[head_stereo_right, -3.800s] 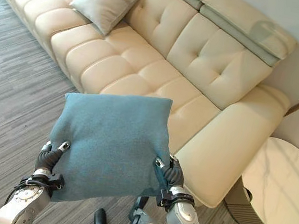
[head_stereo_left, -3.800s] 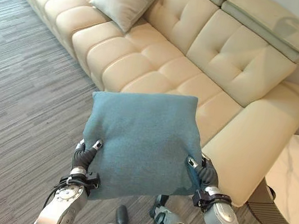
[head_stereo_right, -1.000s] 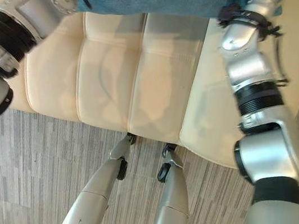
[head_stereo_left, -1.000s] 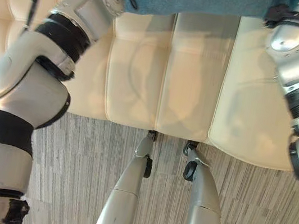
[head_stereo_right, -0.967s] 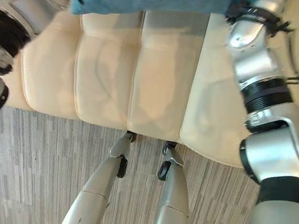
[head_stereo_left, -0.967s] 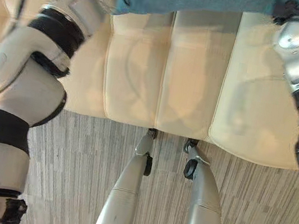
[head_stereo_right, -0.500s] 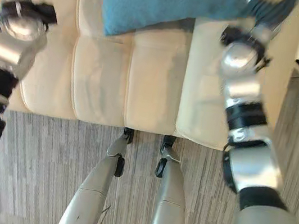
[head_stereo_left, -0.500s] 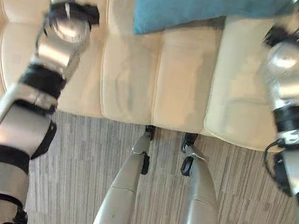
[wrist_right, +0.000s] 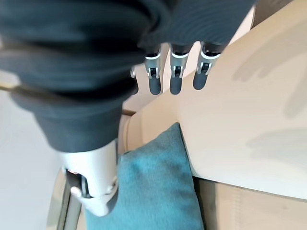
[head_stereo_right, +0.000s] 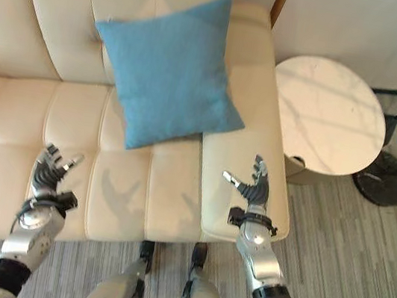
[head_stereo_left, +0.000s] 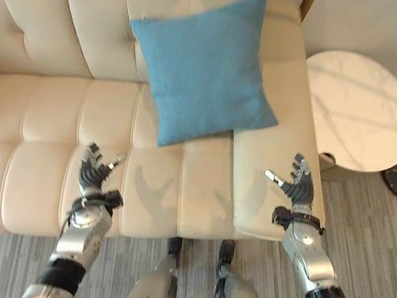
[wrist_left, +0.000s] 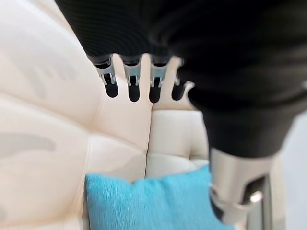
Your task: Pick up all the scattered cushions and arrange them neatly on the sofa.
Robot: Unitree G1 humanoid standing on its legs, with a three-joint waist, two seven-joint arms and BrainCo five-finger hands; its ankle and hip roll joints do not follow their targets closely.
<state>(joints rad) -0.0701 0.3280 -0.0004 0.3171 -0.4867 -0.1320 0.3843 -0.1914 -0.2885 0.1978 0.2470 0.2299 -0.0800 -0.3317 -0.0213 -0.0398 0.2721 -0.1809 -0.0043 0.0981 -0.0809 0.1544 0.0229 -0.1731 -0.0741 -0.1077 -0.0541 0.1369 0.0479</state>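
Both robot hands are raised over the front of a cream leather sofa (head_stereo_left: 21, 174), and both are empty. The left hand (head_stereo_left: 93, 175) hangs above the seat cushions with its fingers spread and straight, thumb held out to the side, touching nothing. The right hand (head_stereo_left: 297, 186) is poised above the sofa's broad armrest (head_stereo_left: 272, 183), palm turned inward, fingers fanned apart and thumb extended, also holding nothing. Their shadows fall on the leather beneath them.

The blue cushion (head_stereo_left: 201, 74) rests on the sofa, set on one corner like a diamond, leaning against the tufted backrest beside the armrest. It is well apart from both hands.

The head views take in a round white marble side table (head_stereo_left: 357, 110) just beyond the armrest, standing on a grey striped carpet (head_stereo_right: 365, 243). The wrist views do not show that table clearly. The left wrist view looks past straight dark-tipped fingers (wrist_left: 133, 86) toward the cushion and seat seams; the right wrist view shows the cushion lying against the armrest edge.
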